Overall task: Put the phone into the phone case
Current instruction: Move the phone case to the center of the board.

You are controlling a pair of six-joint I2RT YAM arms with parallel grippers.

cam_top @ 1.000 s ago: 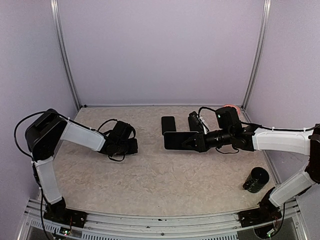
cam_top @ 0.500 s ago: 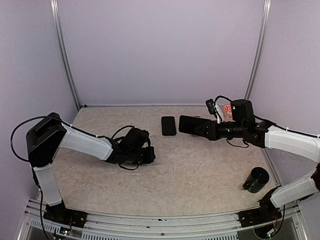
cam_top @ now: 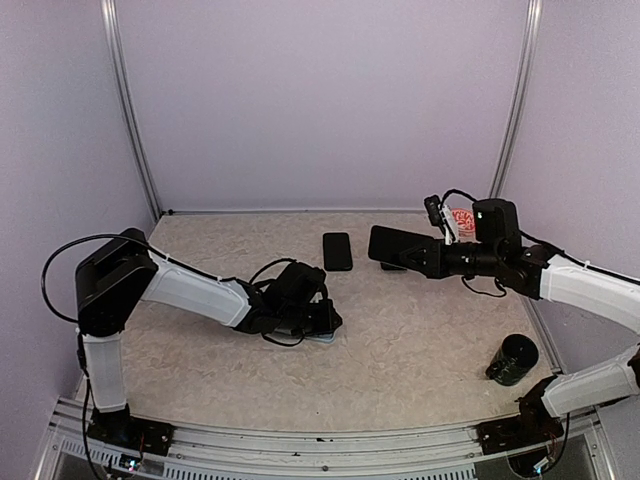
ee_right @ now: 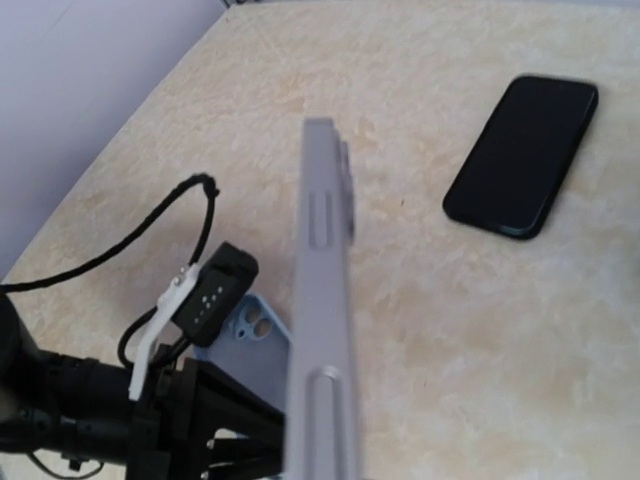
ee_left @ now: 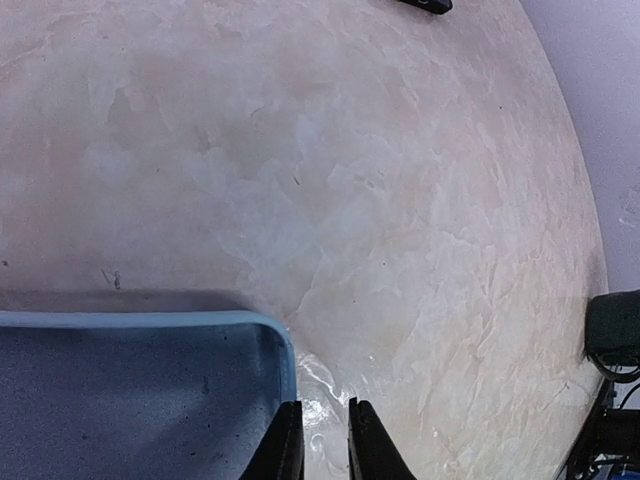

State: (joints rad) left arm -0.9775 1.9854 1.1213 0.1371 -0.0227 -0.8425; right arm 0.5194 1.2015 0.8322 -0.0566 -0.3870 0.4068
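Top view: the right gripper (cam_top: 418,256) clamps the slim dark phone (cam_top: 388,243) aloft at the right; the left gripper (cam_top: 326,324) sits low on the beige table (cam_top: 400,350). Left wrist: jaws nearly together beside the light blue plastic phone case (ee_left: 130,390); pinching it or not, we cannot tell. Right wrist: phone edge-on, case left of it. We judge alignment is in hand; next, level the phone over the case

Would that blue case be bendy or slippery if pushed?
Probably light and somewhat bendy: the case looks like a thin shell with a low rounded rim. It would likely slide easily, since the table looks smooth and glossy. Being flat, it shouldn't roll.
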